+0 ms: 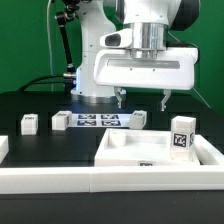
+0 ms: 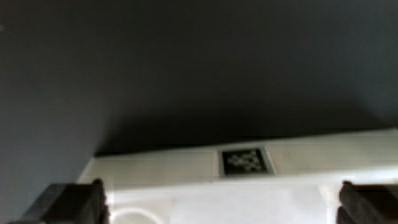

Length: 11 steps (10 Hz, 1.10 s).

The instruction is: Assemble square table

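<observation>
Was standing by the rig when this happened. The robot's white two-finger gripper (image 1: 143, 100) hung above the black table (image 1: 30, 100) with its dark fingers (image 1: 120, 98) spread wide and nothing between them, so not holding anything and not touching any part.

The white plastic square tabletop with the raised rim (image 1: 130, 148) lay flat toward the exterior view's right, just behind the long white border rail (image 1: 100, 180) that ran across the front. The gripper was above and a little behind the tabletop's far edge.

The small white tagged block legs were scattered around. One leg (image 1: 29, 123) sat well off to the exterior view's left and a second leg (image 1: 60, 120) was near it. A third leg (image 1: 136, 119) sat just past the tabletop's far edge, and a fourth leg (image 1: 181, 135) stood upright by the tabletop's near right corner. Couldn't tell if that last one sat inside the rim or just outside it.

The marker board (image 1: 97, 120) lay flat between the second and third legs, left of the gripper in the exterior view. The wrist view was too blurry to add much: both fingertips, a white edge with a tag, and the dark table.
</observation>
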Tool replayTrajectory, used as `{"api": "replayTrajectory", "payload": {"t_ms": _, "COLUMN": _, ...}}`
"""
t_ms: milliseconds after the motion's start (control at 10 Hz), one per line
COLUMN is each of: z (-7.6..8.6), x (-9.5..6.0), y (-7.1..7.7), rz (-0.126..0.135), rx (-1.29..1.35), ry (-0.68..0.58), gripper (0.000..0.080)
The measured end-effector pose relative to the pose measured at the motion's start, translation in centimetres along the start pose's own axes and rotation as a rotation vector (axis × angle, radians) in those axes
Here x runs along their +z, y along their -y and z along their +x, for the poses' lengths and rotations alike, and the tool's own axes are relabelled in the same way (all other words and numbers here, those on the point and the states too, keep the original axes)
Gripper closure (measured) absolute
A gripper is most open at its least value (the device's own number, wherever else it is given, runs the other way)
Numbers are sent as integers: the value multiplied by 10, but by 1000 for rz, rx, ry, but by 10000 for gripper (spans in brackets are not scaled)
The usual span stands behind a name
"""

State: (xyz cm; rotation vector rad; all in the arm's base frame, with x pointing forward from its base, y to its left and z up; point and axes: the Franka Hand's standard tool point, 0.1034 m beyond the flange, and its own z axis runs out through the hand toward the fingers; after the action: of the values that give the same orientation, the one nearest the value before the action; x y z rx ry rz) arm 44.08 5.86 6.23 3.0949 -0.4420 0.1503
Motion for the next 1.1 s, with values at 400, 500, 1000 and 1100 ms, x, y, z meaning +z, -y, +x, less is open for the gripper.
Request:
{"api": "replayTrajectory", "payload": {"t_ms": 400, "z": -32, "x": 10, "y": -29, "rz": -15, "rx": 34, "ry": -15, "gripper": 150}}
{"api": "replayTrajectory", "payload": {"t_ms": 500, "z": -37, "x": 11, "y": -29, "rz": -18, "rx": 29, "ry": -8, "gripper": 150}}
{"api": "replayTrajectory", "payload": {"t_ms": 1000, "z": -54, "x": 16, "y": -41, "rz": -34, "rx": 16, "ry": 17, "gripper": 150}}
{"api": "replayTrajectory", "payload": {"t_ms": 1100, "z": -54, "x": 17, "y": -45, "rz": -32, "rx": 49, "ry": 4, "gripper": 150}}
